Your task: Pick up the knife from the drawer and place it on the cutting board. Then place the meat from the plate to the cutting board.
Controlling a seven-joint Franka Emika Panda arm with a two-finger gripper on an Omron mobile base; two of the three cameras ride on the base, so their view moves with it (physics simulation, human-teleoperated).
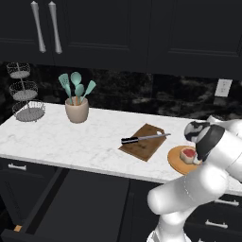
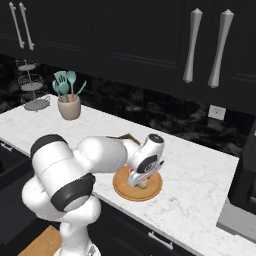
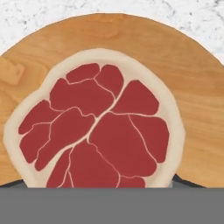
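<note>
Meat (image 3: 94,131) fills the frame's middle, on the plate (image 3: 197,109). Squeeze its sides evenly; I cannot tell the fingers' grip yet.

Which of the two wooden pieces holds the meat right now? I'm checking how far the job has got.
The round tan plate, at the counter's front edge, holds the meat; the rectangular cutting board beside it carries the knife.

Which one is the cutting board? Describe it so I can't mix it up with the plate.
On the white marble counter, look right of the beige pot of teal utensils. The cutting board lies flat there, with the black-handled knife across it. It is the brown rectangle; the plate to its right is round, lighter, and carries the meat.
</note>
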